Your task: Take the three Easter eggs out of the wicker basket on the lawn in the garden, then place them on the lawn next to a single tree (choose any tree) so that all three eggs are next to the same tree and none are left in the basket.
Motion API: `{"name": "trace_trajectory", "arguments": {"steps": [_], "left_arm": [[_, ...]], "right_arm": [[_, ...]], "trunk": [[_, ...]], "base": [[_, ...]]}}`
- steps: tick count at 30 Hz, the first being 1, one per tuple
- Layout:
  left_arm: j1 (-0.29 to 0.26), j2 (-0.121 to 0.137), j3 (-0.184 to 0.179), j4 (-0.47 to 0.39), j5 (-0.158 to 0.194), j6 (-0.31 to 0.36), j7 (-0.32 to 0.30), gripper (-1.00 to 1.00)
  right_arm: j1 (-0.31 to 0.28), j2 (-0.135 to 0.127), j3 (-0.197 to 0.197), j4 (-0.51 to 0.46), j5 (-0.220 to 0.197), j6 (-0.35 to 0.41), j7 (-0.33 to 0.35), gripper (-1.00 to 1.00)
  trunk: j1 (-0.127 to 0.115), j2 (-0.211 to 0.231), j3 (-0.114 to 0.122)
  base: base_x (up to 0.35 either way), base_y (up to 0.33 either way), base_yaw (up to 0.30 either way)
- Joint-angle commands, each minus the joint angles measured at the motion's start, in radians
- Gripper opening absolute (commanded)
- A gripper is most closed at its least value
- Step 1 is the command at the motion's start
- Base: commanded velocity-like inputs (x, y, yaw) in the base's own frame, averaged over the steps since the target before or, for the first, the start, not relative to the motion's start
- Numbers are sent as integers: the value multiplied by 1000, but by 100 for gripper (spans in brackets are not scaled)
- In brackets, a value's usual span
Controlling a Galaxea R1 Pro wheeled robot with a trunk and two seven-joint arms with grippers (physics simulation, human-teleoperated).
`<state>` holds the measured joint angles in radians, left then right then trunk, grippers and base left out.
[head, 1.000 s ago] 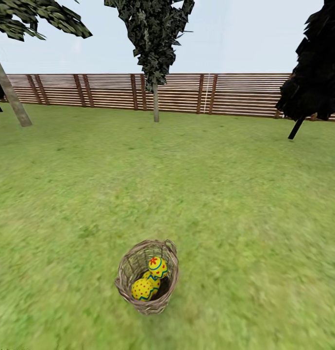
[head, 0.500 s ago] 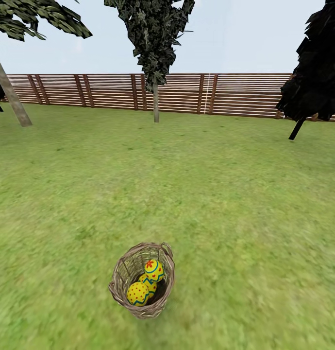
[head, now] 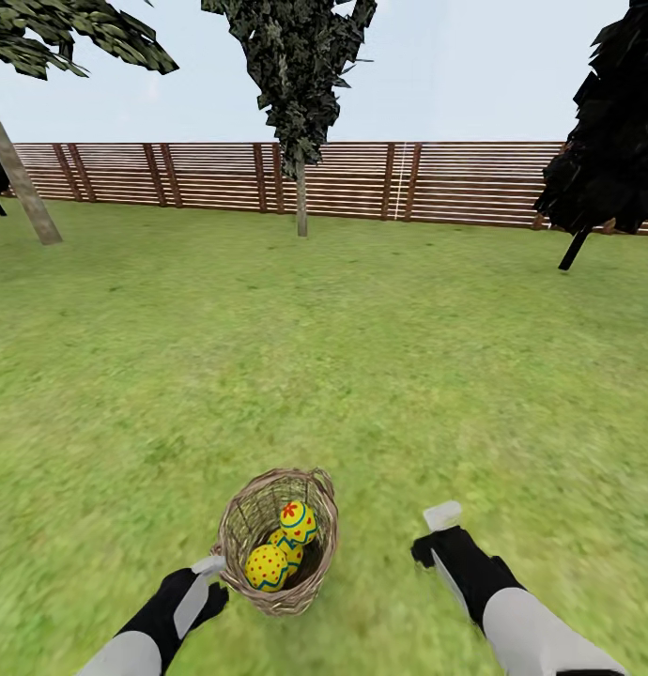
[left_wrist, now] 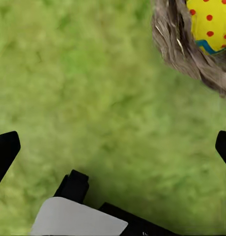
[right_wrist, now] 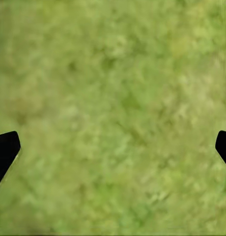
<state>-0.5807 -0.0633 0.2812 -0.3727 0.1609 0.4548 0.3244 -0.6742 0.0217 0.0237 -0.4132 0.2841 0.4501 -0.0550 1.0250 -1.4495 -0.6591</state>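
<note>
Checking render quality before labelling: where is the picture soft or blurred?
Head view: lawn smears toward the lower edge; fence and wicker basket stay crisp. Left wrist view: basket and egg soft. Right wrist view: grass blurred.

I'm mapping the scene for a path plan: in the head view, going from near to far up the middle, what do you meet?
wicker basket holding the Easter eggs → open lawn → thin-trunked tree → brown slat fence
</note>
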Motion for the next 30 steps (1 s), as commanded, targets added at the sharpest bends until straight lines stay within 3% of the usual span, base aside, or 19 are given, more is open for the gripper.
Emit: {"name": "trace_trajectory", "arguments": {"steps": [1, 3, 8, 17, 19, 21, 22, 27, 30], "left_arm": [[-16, -8, 1, -8, 15, 2, 20, 100], [-22, -9, 1, -13, 33, -2, 23, 100], [-26, -14, 1, -42, 115, -26, 24, 100], [-27, -17, 1, -61, 137, -86, 23, 100], [-27, -16, 1, -79, 165, -108, 23, 100], [-27, -17, -2, -97, 231, -123, 13, 100], [-27, -18, -3, -101, 241, -124, 6, 100], [-27, -20, -5, -102, 258, -129, -10, 100], [-27, -36, -8, -100, 259, -129, -11, 100]], "right_arm": [[-12, 3, 1, -14, 1, 9, 12, 100], [-17, 3, 1, -22, 1, 10, 19, 100], [-22, 6, 1, -77, -1, 31, -20, 100], [-22, 1, -2, -101, -4, 57, -29, 100], [-22, 2, -8, -101, -5, 58, -28, 100], [-22, 4, -37, -101, -13, 58, -28, 100], [-22, 3, -43, -101, -14, 58, -28, 100], [-22, 5, -52, -101, -17, 57, -28, 100], [-22, 5, -53, -101, -17, 56, -27, 100]], "trunk": [[0, 0, -1], [0, 0, -1], [0, 0, -1], [0, 0, -1], [0, 0, -1], [0, 0, -1], [0, 0, -1], [0, 0, -1], [0, 0, -1]], "base": [[0, 0, 0], [0, 0, 0], [0, 0, 164], [37, 0, 288], [172, 0, 293], [154, 0, 293], [76, 0, 293], [37, -17, 263], [152, -191, 60]]}}
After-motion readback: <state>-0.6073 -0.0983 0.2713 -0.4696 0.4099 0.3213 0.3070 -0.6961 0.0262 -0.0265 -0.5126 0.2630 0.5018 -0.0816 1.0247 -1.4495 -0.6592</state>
